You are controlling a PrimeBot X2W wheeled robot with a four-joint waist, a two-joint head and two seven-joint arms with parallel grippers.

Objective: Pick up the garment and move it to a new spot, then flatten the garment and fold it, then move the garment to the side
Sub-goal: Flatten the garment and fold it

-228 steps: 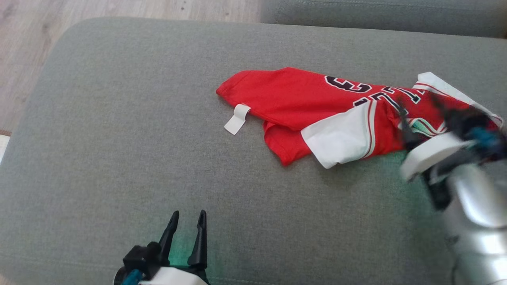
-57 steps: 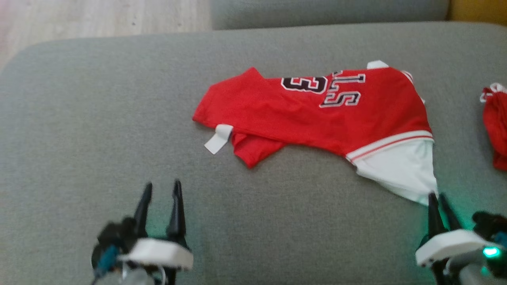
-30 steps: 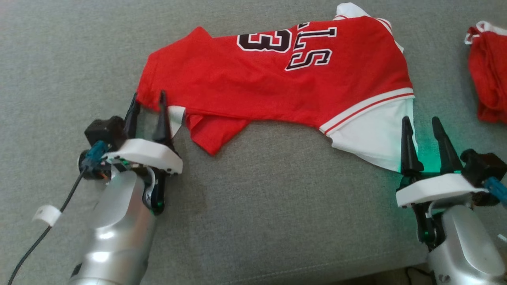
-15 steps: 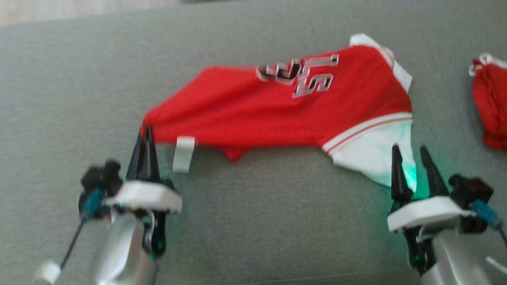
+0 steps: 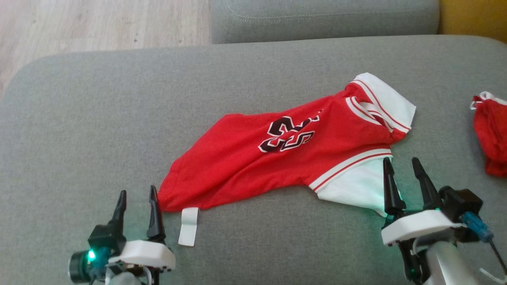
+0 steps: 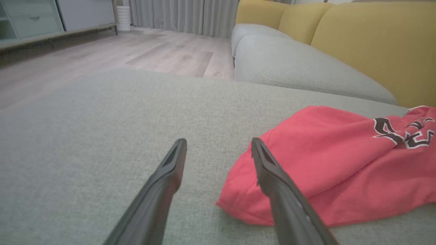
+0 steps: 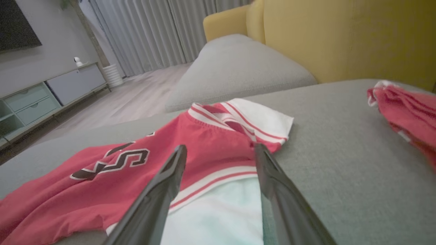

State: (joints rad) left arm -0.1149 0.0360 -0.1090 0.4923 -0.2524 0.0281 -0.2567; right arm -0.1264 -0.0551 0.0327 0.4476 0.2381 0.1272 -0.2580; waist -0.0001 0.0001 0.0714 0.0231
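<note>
Head view — item 1: red jersey, black-and-white lettering, lying rumpled and slantwise on the grey cushion, its white tag flat on the cushion at the near hem corner. Item 2: left gripper, jaws apart, holding nothing, just beside that hem corner. Item 3: right gripper, jaws apart and empty, tips over the jersey's white sleeve. Item 4: another red cloth — well apart from the jersey, at the view's right edge.

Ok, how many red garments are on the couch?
2: the jersey in the middle of the cushion; a bunched red garment at the head view's right edge, partly cut off.
</note>
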